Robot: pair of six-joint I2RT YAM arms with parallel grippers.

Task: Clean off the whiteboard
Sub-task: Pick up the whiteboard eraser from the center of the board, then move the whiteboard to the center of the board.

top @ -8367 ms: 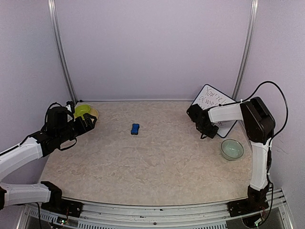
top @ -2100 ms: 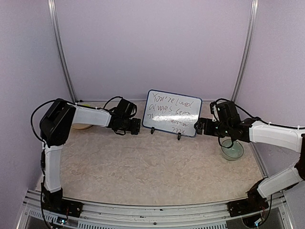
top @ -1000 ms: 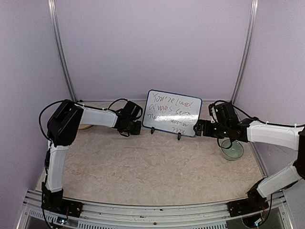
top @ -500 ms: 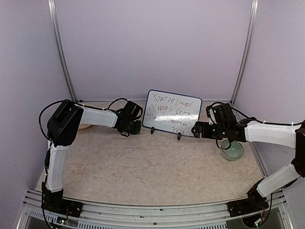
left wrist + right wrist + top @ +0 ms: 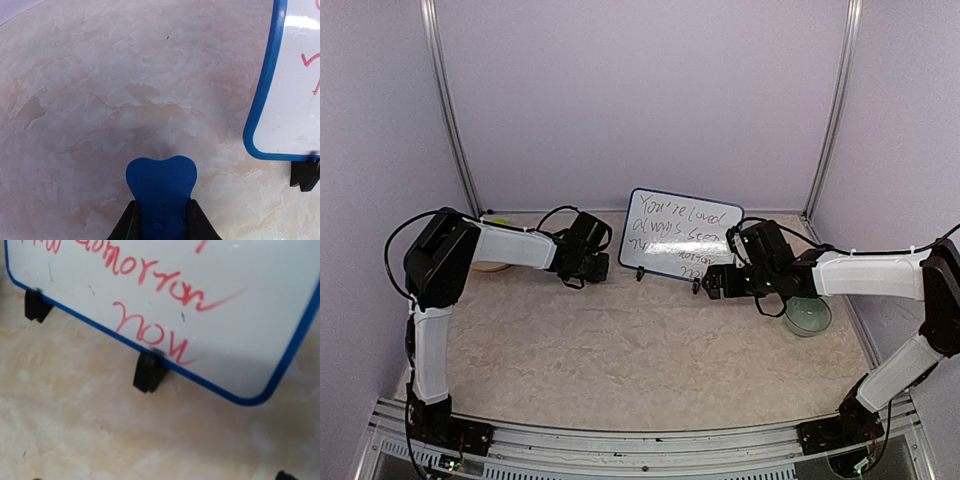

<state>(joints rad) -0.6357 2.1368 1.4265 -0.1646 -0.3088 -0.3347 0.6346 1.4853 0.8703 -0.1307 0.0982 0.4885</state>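
Observation:
The whiteboard (image 5: pixel 682 238) stands upright on black legs at the back middle, blue-framed, with handwritten text on it. The left wrist view shows its lower left corner (image 5: pixel 265 115), and the right wrist view its lower right part with red writing (image 5: pixel 200 300). My left gripper (image 5: pixel 598 266) is just left of the board, shut on a small blue block (image 5: pixel 161 185) that sticks out past the jaws over the table. My right gripper (image 5: pixel 713 283) is in front of the board's lower right corner, open and empty. Both of its fingertips (image 5: pixel 284 475) show in the right wrist view.
A pale green bowl (image 5: pixel 807 313) sits on the table at the right, below my right forearm. A yellow-green bowl (image 5: pixel 496 222) is partly hidden behind my left arm at the back left. One black board leg (image 5: pixel 148 371) stands close ahead of my right gripper.
My left jaws have closed on the blue block and shifted slightly left. My right gripper has slid left and nearer, from beside the board's right edge to in front of its lower right corner.

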